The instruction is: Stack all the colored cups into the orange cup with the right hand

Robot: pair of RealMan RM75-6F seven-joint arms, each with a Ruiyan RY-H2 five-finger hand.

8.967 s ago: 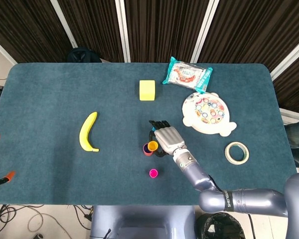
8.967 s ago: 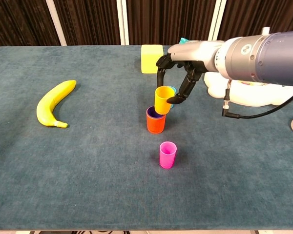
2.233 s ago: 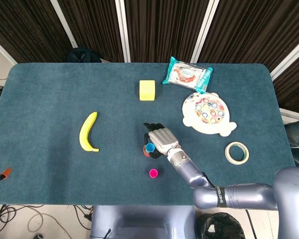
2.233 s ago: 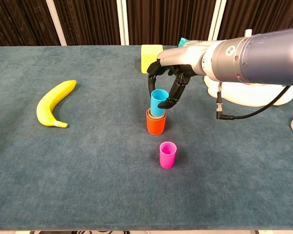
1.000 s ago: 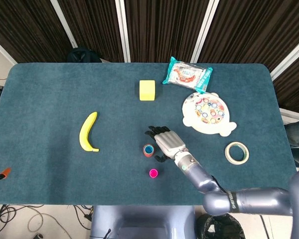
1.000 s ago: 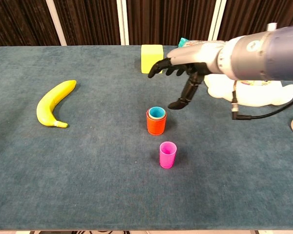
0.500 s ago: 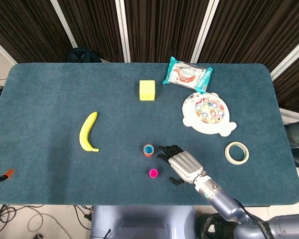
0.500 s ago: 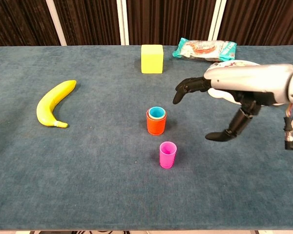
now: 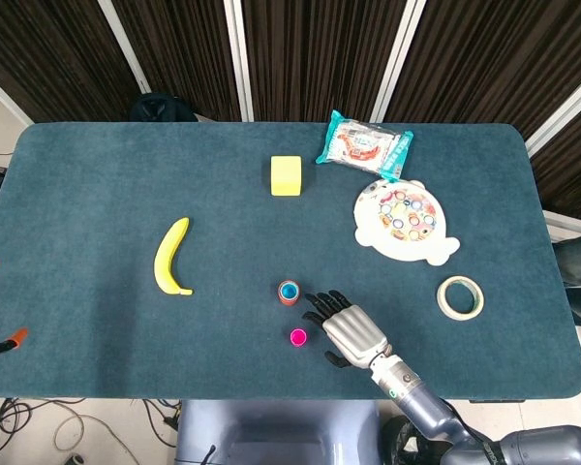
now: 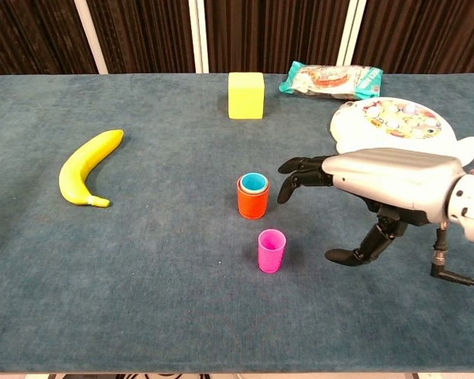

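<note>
Now, the blue-carpeted desk (image 9: 97,174) stretched wide under both cameras. The right hand (image 10: 387,185) hung above it with fingers (image 10: 296,170) spread and nothing in its grasp, thumb pointing down toward the cloth. It sat just right of the cups. The left hand was out of sight in the chest view, but its orange-tipped fingers showed at the head view's left edge. The white toy plate (image 9: 405,221) lay far right, the snack packet (image 9: 364,145) beyond it. The banana (image 10: 89,166) rested well apart on the left. The yellow block (image 10: 246,95) stood at the back. The tape roll (image 9: 460,296) lay near the right edge. The orange cup (image 10: 252,200) stood upright mid-desk, holding nested cups, the blue cup (image 10: 253,182) innermost. The pink cup (image 10: 272,250) stood alone just in front, unstacked.
</note>
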